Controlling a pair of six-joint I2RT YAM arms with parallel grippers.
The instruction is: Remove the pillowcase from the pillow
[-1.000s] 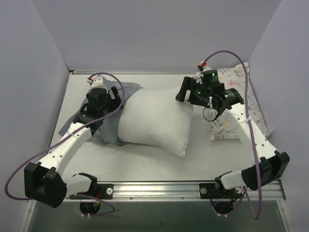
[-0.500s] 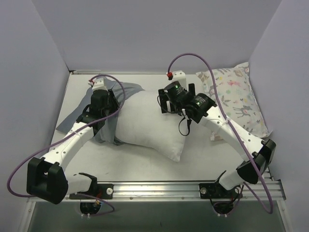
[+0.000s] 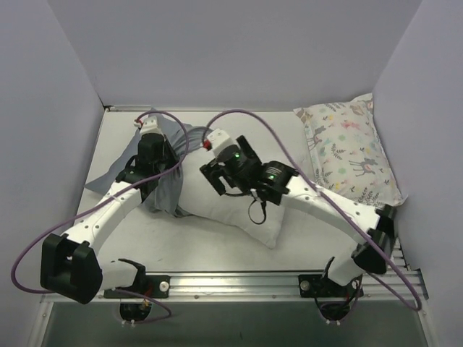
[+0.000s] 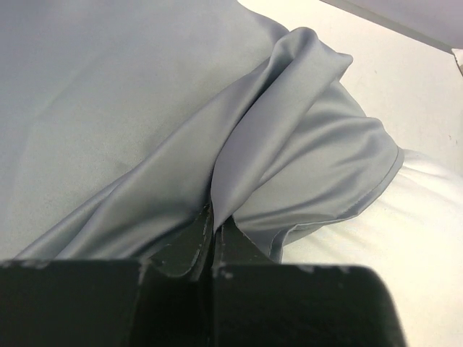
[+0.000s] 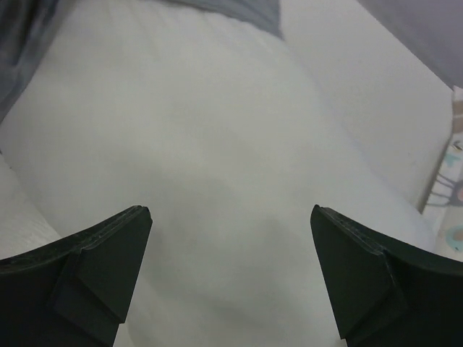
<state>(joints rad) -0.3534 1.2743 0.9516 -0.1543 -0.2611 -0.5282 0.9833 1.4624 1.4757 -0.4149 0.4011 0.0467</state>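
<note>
Task object: the large plump plain white rectangular pillow (image 3: 268,228) is lying across the middle of the white tabletop (image 3: 188,246). We are seeing its right and near parts bare, while its left end is sitting inside the cover.
Cover: the grey satin-like fabric pillowcase (image 4: 145,108) is bunching in soft folds at the pillow's left end, and a loose flap is lying on the tabletop farther left. In the left wrist view its hemmed open edge is crossing the white cushion.
Left end effector: the black left gripper (image 4: 213,242) is pinching a raised fold of the pillowcase just left of the bare pillow, its jaws pressed together on the cloth.
Right end effector: the black right gripper (image 5: 230,213) is hanging over the bare upper left part of the pillow with its fingers spread wide. We cannot tell whether the tips are touching the surface.
Bystander object: the smaller white pillow printed with pastel animals (image 3: 347,155) is lying at the far right corner, apart from the task pillow.
Cabling: purple cables (image 3: 253,119) are arching over both arms.
</note>
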